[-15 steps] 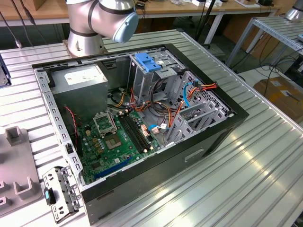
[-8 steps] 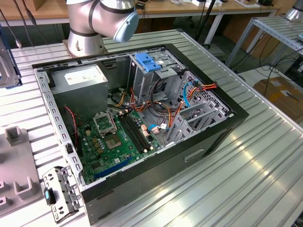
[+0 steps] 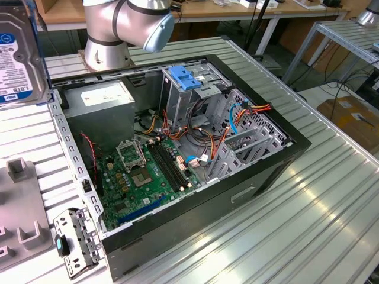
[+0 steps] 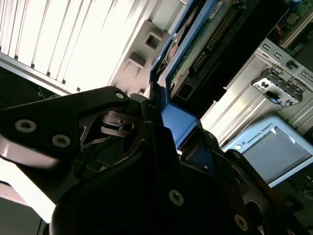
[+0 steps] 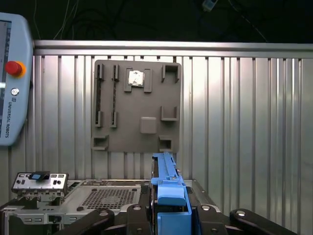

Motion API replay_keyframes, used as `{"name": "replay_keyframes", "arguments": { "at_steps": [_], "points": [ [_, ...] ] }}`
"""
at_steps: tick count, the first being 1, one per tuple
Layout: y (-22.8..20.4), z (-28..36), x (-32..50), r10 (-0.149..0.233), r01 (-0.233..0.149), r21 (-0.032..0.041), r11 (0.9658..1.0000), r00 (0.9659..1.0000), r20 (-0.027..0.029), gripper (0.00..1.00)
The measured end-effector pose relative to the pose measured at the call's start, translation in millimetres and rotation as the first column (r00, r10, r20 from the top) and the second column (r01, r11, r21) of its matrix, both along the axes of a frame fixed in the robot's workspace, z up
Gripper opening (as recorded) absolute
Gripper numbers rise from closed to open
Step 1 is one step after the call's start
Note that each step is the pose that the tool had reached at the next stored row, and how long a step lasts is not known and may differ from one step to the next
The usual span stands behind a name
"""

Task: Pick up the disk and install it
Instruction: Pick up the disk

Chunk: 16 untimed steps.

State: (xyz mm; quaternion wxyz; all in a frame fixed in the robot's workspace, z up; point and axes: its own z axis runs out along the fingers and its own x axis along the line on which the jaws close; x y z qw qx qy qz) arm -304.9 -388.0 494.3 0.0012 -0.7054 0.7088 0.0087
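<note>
The disk hangs in the air at the exterior view's upper left, above the ribbed table, its label facing the camera. In both wrist views my gripper is shut on it edge-on, the black fingers clamping either side of its blue side rail. The second wrist view shows the gripper holding the same blue rail, with the disk's green circuit-board underside beyond. The disk is well away from the open computer case.
Inside the case are a grey drive cage topped by a blue bracket, a power-supply box, a motherboard and loose cables. A grey fixture plate lies on the table, and a metal panel hinged to the case's edge is swung open. A teach pendant sits nearby.
</note>
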Motion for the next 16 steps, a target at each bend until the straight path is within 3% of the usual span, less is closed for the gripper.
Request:
{"name": "replay_keyframes", "arguments": {
  "at_steps": [16],
  "points": [
    [0.0, -0.4, 68.1, 0.0, 0.0, -0.0003, 1.0, 1.0, -0.0001, 0.37]
  ]
}}
